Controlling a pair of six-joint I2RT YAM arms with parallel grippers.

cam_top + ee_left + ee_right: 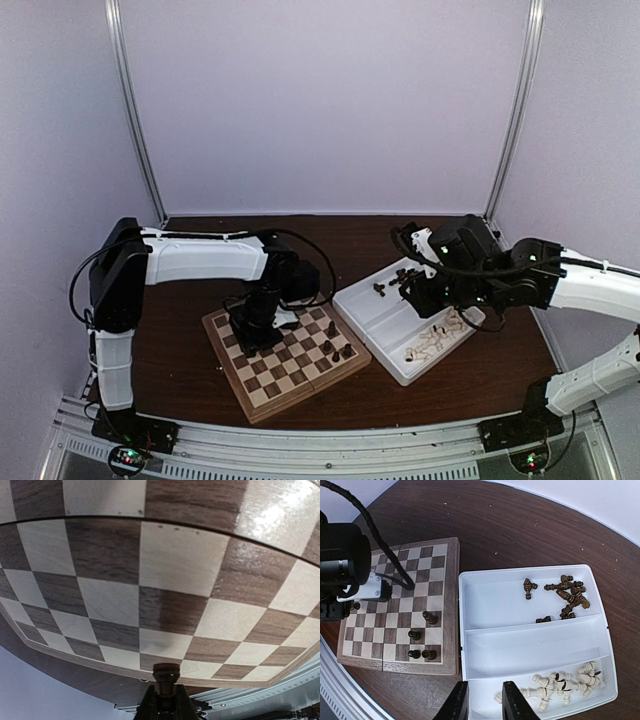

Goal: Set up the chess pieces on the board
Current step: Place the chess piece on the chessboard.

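My left gripper is shut on a dark chess piece, held low over the board near its edge. From above, that gripper sits over the left half of the board. Several dark pieces stand on the board's right side; they also show from above. My right gripper hangs open and empty over the white tray. More dark pieces lie in the tray's far compartment. Cream pieces lie in the near one.
The tray lies right of the board, almost touching it, on the dark brown table. Its middle compartment holds nothing. My right gripper and its cables hang over the tray's far end. Metal posts and pale walls close off the back.
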